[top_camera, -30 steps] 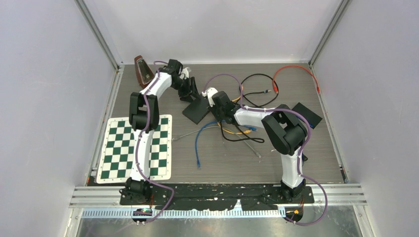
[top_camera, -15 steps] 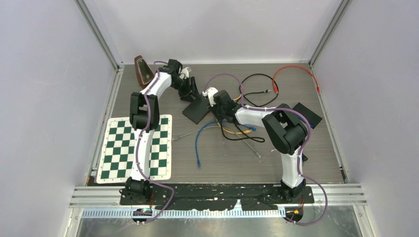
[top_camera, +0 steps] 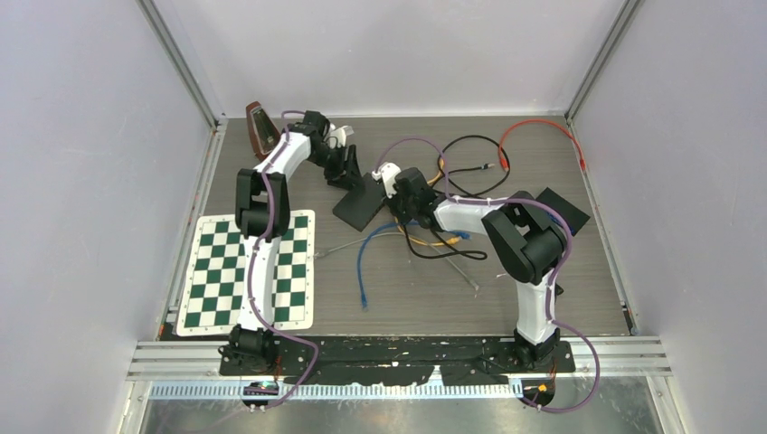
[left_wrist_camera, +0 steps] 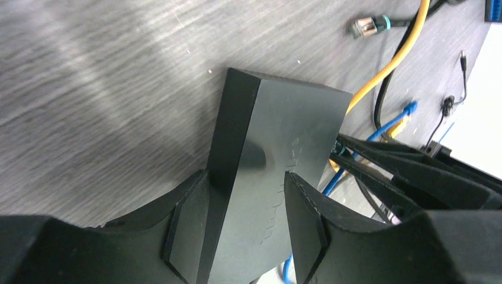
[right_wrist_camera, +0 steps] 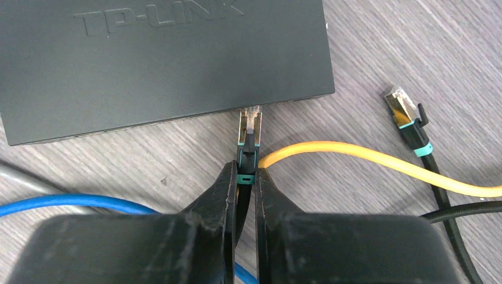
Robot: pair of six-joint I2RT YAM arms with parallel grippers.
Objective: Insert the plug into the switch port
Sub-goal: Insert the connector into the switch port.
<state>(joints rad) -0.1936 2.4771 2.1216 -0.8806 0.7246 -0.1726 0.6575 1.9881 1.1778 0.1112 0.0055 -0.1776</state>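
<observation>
Switch (right_wrist_camera: 166, 59): smooth black plastic, slight sheen. Table (right_wrist_camera: 379, 41): grey wood-grain, matt. Plug (right_wrist_camera: 249, 124): clear plastic, metal shell. Yellow cable (right_wrist_camera: 367, 156): smooth glossy jacket.

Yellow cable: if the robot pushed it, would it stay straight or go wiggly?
Probably wiggly: the yellow cable lies in a loose curve on the table, so it would likely bend, not slide stiffly. It looks thin, so probably light. It crosses a black cable, so a push might tug that too.
</observation>
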